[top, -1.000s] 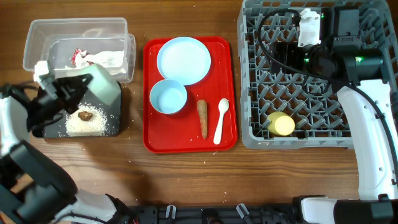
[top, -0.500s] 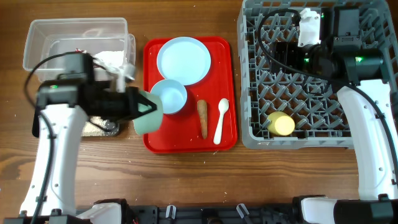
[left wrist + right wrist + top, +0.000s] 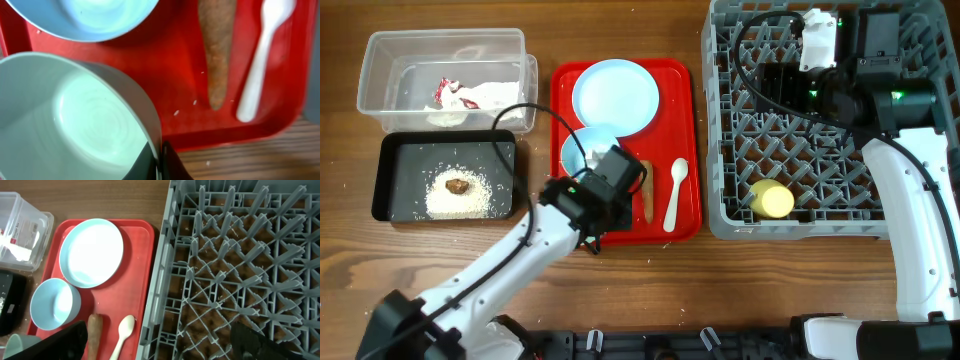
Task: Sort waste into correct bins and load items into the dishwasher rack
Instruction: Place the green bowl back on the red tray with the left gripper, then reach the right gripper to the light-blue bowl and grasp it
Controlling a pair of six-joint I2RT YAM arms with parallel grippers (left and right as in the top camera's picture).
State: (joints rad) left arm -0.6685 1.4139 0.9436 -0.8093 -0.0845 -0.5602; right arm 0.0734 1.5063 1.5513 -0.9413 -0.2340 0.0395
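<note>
Holding a pale green bowl (image 3: 65,125) over the red tray (image 3: 180,120).
Rim pinched by left gripper (image 3: 159,162); right gripper (image 3: 160,342) spread wide above dishwasher rack (image 3: 159,270).

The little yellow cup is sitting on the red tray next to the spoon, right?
Not quite. The yellow cup is not on the red tray. It sits inside the grey rack, near its front edge. The overhead view shows this.

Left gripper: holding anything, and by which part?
Yes. The left gripper holds a pale bowl by its rim, with the wall pinched between the two fingers.
</note>
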